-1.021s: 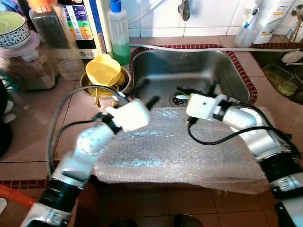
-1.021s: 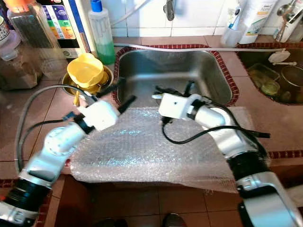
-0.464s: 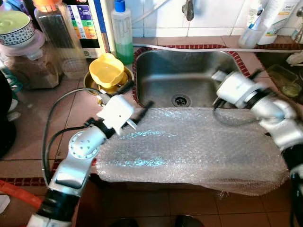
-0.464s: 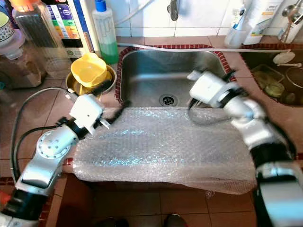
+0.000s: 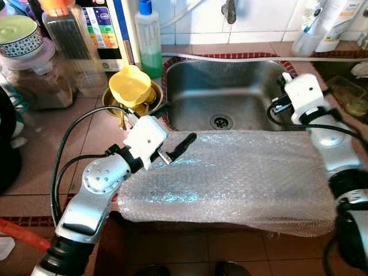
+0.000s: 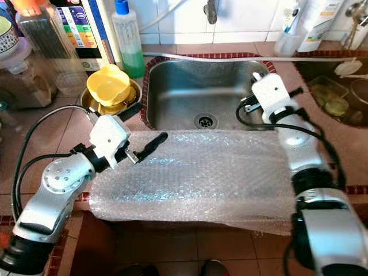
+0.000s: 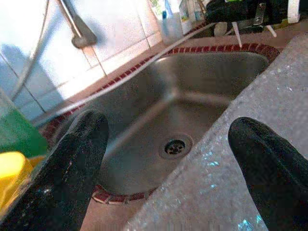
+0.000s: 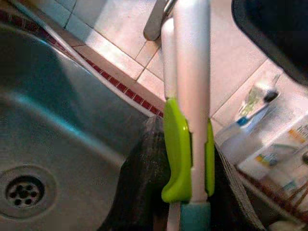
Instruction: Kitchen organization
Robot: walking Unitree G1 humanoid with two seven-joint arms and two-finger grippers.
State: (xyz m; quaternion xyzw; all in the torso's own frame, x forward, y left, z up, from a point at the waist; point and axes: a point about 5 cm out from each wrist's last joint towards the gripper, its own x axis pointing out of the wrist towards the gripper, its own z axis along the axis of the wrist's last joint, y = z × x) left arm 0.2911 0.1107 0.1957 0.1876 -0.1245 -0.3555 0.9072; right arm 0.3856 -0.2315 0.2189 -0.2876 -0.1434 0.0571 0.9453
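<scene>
Since half a second ago your right hand (image 8: 192,159) has pulled further back toward the upper right of the head views, over the right rim of the sink (image 5: 230,80), while your left hand (image 5: 175,129) has swung slightly rightward so its lower finger now reaches over the near left edge of the bubble wrap (image 5: 230,178). You can see that sheet spread across the middle of the frame, draped over the front part of the sink and the bench (image 5: 52,155) edge, its far edge just short of the drain (image 5: 220,121). Your left hand is wide open and holds nothing; in its wrist view the two black fingers (image 7: 72,163) stand far apart with the drain and the wrap's edge between them. Your right hand is closed on a white utensil with a lime-green grip (image 8: 185,144), which in the wrist view runs up along the fingers toward the tiled wall. At the upper left of the head views you have a yellow cup (image 5: 130,86) sitting in a metal bowl (image 5: 109,103) beside the sink's left rim, a green soap bottle (image 5: 148,40) behind it, and jars (image 5: 29,69) further left. A tap (image 5: 230,10) hangs at the top centre.
</scene>
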